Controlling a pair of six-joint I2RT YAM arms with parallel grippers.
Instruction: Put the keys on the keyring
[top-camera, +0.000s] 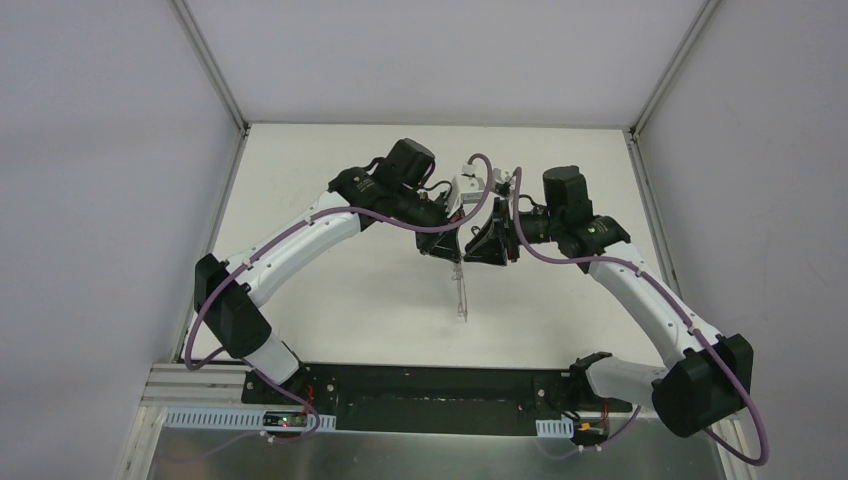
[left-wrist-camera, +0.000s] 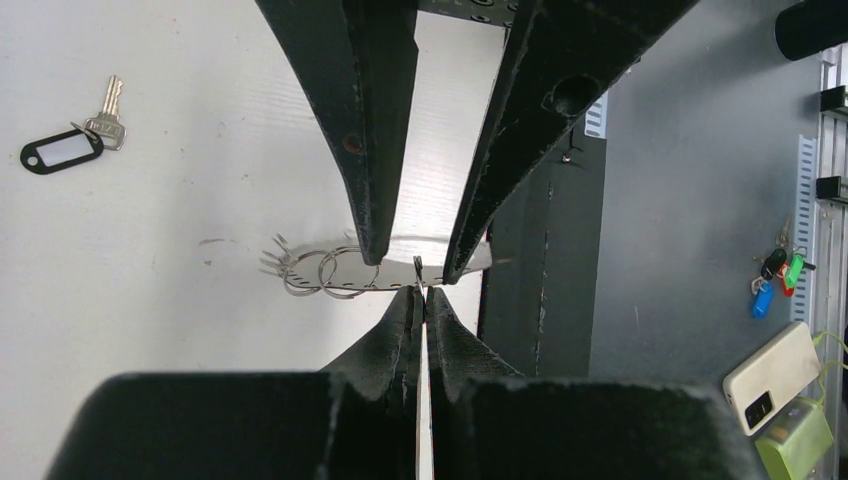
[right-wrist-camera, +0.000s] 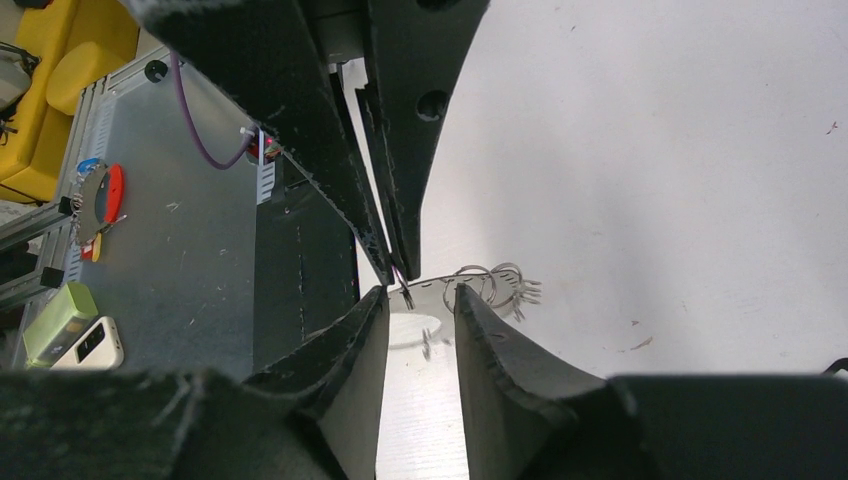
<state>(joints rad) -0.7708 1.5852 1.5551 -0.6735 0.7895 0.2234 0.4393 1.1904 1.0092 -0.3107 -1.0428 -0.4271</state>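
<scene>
The keyring (left-wrist-camera: 340, 293) is a thin grey wire loop with small silvery rings bunched at one side, held above the white table. In the top view the keyring (top-camera: 461, 295) shows as a thin sliver below both grippers. My left gripper (left-wrist-camera: 421, 290) is shut on the loop's rim. My right gripper (right-wrist-camera: 422, 295) faces it from the other side. Its jaws stand apart, one on each side of the left fingertips, over the keyring (right-wrist-camera: 490, 280). The key (left-wrist-camera: 62, 150), with its black oval tag, lies flat on the table at the upper left of the left wrist view.
Past the table's near edge runs a dark base bar (left-wrist-camera: 540, 300) and a grey metal shelf. On it lie a phone (left-wrist-camera: 770, 380), a green box (left-wrist-camera: 795, 440) and a bunch of coloured keys (left-wrist-camera: 775, 280). White walls (top-camera: 110, 150) close in the table.
</scene>
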